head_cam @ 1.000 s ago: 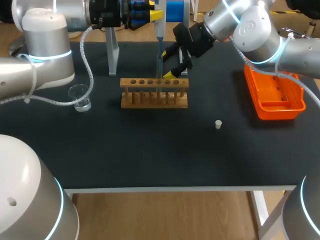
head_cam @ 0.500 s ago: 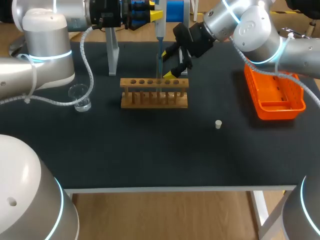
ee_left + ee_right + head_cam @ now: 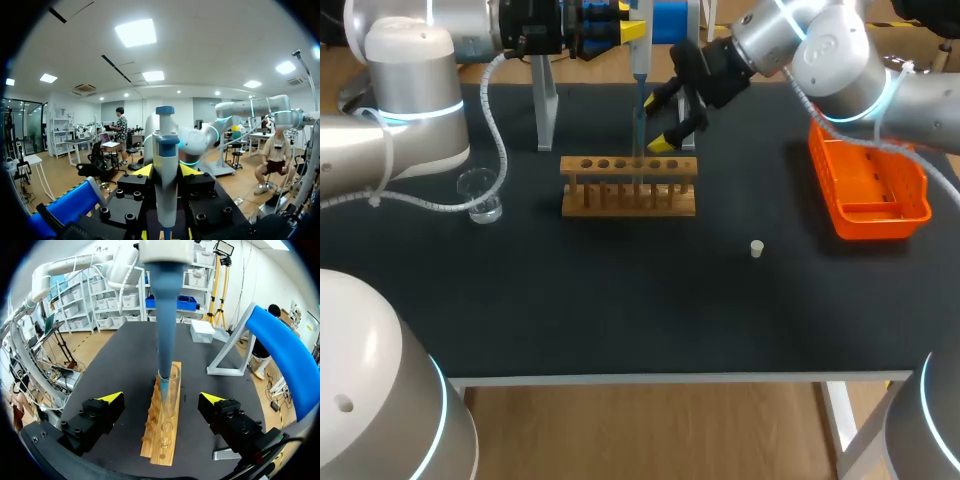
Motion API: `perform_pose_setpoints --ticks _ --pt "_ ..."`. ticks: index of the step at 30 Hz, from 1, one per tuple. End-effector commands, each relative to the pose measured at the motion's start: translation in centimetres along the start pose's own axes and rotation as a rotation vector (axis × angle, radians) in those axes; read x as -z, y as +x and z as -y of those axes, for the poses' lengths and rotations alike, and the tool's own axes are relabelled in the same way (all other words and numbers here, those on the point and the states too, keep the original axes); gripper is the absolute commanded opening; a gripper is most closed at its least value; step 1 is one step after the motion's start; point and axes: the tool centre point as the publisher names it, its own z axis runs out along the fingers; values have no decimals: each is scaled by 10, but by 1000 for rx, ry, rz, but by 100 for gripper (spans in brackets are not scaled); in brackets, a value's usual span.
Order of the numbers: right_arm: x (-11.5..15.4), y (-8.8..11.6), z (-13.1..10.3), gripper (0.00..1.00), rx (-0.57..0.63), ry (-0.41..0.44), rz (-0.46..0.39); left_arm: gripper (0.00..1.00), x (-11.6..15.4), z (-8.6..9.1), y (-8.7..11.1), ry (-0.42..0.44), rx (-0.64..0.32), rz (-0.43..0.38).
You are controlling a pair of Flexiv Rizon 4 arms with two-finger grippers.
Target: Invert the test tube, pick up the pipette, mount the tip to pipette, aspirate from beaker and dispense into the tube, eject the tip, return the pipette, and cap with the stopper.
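Note:
My left gripper (image 3: 620,35) is shut on the blue-and-white pipette (image 3: 639,60), which hangs upright over the wooden rack (image 3: 628,186). In the left wrist view the pipette (image 3: 165,185) sits clamped between the gripper's (image 3: 165,172) yellow-tipped fingers. The pipette's tip reaches down into a clear test tube (image 3: 170,392) standing in the rack (image 3: 161,442). My right gripper (image 3: 161,400) is open, a finger on each side of the tube without touching it. In the head view the right gripper (image 3: 656,122) hovers just behind the rack. The beaker (image 3: 480,194) stands left of the rack, and the white stopper (image 3: 757,248) lies front right.
An orange tray (image 3: 868,190) sits at the right edge of the table. The pipette stand with its blue bar (image 3: 672,18) and grey legs (image 3: 546,105) is at the back, behind the rack; the blue bar (image 3: 282,352) shows beside my right gripper.
My right gripper has hardly moved, still open. The left arm and the pipette have not moved.

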Motion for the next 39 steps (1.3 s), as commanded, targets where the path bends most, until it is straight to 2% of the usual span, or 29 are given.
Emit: perform_pose_setpoints --ticks 1,18,28,39 --pt "21 9 -8 100 -11 19 3 0 -1 1 1 -1 0 4" --pt "108 14 -58 100 -36 -69 76 0 -1 1 1 -1 0 4" --pt "145 23 -94 100 6 -107 119 0 -1 1 1 -1 0 4" --pt "148 24 -98 100 15 -109 122 0 -1 1 1 -1 0 4"
